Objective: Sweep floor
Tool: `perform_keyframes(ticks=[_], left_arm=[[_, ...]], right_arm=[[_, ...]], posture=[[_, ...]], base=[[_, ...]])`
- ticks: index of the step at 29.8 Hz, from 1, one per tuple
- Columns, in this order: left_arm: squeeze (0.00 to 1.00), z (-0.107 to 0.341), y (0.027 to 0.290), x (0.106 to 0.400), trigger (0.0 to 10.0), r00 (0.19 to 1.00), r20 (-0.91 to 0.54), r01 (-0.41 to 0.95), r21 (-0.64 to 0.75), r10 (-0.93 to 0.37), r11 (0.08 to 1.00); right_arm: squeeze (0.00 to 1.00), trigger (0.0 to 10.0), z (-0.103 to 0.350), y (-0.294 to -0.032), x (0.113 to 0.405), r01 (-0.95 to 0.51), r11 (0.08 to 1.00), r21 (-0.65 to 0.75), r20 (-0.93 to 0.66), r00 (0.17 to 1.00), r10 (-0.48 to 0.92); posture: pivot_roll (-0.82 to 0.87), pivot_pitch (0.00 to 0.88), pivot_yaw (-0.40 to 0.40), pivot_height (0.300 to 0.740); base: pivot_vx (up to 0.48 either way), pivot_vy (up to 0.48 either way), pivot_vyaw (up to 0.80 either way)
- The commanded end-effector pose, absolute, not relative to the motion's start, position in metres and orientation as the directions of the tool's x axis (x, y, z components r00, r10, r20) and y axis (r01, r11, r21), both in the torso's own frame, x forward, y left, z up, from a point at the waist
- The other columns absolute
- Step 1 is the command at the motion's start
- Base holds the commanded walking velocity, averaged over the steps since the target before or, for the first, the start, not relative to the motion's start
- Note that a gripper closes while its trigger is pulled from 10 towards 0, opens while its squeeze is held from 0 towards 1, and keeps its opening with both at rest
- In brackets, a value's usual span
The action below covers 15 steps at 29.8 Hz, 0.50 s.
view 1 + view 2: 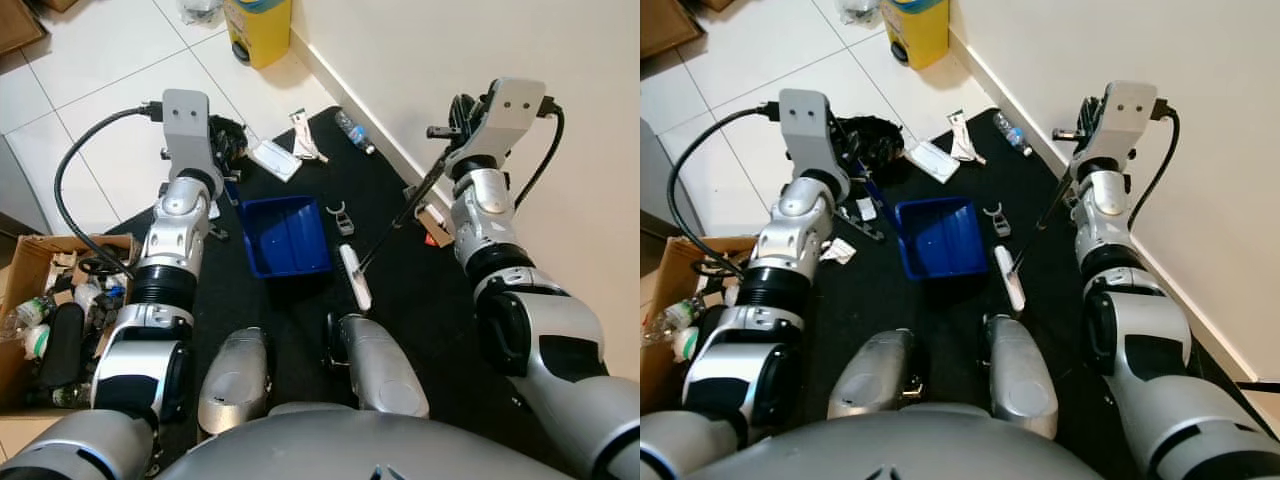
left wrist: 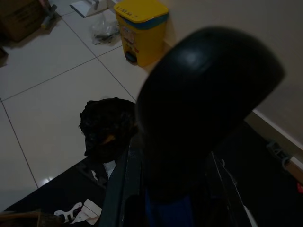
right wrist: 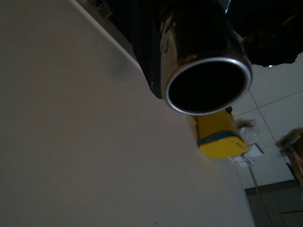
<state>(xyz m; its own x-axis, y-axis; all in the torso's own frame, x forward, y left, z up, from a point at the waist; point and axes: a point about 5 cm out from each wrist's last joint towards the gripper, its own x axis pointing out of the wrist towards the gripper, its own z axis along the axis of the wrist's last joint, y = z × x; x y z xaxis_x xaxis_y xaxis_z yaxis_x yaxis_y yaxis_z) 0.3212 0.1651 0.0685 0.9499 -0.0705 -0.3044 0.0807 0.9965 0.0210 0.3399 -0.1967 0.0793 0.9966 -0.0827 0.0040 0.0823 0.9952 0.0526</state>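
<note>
A blue dustpan (image 1: pixel 288 235) lies on the black mat (image 1: pixel 415 295) in front of my knees. Its blue handle (image 1: pixel 872 195) slants up into my left gripper (image 1: pixel 226 150), which is shut on it; the handle's round black end (image 2: pixel 203 99) looms close in the left wrist view. My right gripper (image 1: pixel 455 118) is raised beside the wall, shut on a thin broom rod (image 1: pixel 400 215). The rod slopes down to a white brush head (image 1: pixel 355 277), which rests on the mat just right of the dustpan. The rod's open metal end (image 3: pixel 206 82) fills the foreground of the right wrist view.
Litter on the mat's far end: a plastic bottle (image 1: pixel 355 131), white packets (image 1: pixel 275 158), a white clip (image 1: pixel 343 215), a crumpled black bag (image 2: pixel 106 125). A yellow bin (image 1: pixel 258 28) stands by the wall. A cardboard box of junk (image 1: pixel 30 300) sits left. The wall runs close on the right.
</note>
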Motion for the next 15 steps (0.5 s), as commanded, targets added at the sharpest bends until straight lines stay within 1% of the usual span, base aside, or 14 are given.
perform_keyframes(ticks=[1,8,15], left_arm=[[0.0,0.077,0.169,0.326,10.0,0.962,-0.265,0.085,0.043,-0.07,0.995],[0.0,0.075,0.17,0.326,10.0,0.959,-0.275,0.087,0.052,-0.07,0.995],[0.0,0.072,0.181,0.327,10.0,0.957,-0.289,0.045,0.049,-0.029,0.998]], right_arm=[[0.0,10.0,0.079,-0.204,0.338,0.112,0.992,0.06,0.012,0.994,-0.113],[0.0,10.0,0.078,-0.205,0.337,0.122,0.991,0.062,0.008,0.992,-0.123],[0.0,10.0,0.074,-0.207,0.335,0.13,0.991,0.042,-0.014,0.991,-0.129]], posture=[[0.17,0.0,-0.017,0.74],[0.17,0.0,-0.009,0.74],[0.17,0.0,-0.006,0.74]], base=[[0.0,0.0,0.0],[0.0,0.0,0.0],[0.0,0.0,0.0]])
